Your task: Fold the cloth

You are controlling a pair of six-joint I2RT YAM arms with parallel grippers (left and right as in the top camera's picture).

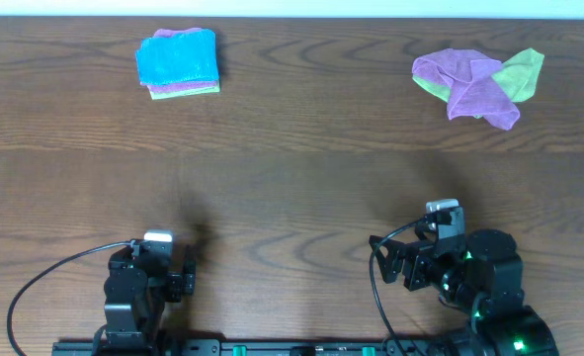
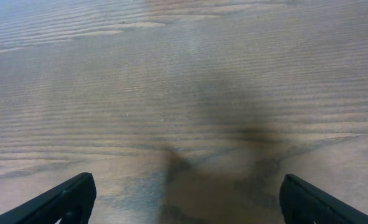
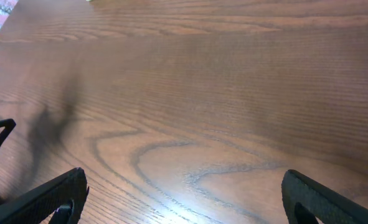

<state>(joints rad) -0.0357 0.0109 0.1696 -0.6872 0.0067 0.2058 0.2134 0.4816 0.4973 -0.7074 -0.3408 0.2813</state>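
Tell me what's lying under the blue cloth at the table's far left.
Under the cloth, a purple cloth peeks out at the far edge and a light green cloth at the near edge; the rest is covered.

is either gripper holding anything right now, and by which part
Nothing is held: the left gripper and right gripper both stand open over the table, and the cloth lies far from both.

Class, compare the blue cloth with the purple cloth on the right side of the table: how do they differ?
The blue cloth is folded flat; the purple cloth lies crumpled. The blue cloth tops a neat stack; the purple cloth overlaps a green cloth. Both lie on the wooden table.
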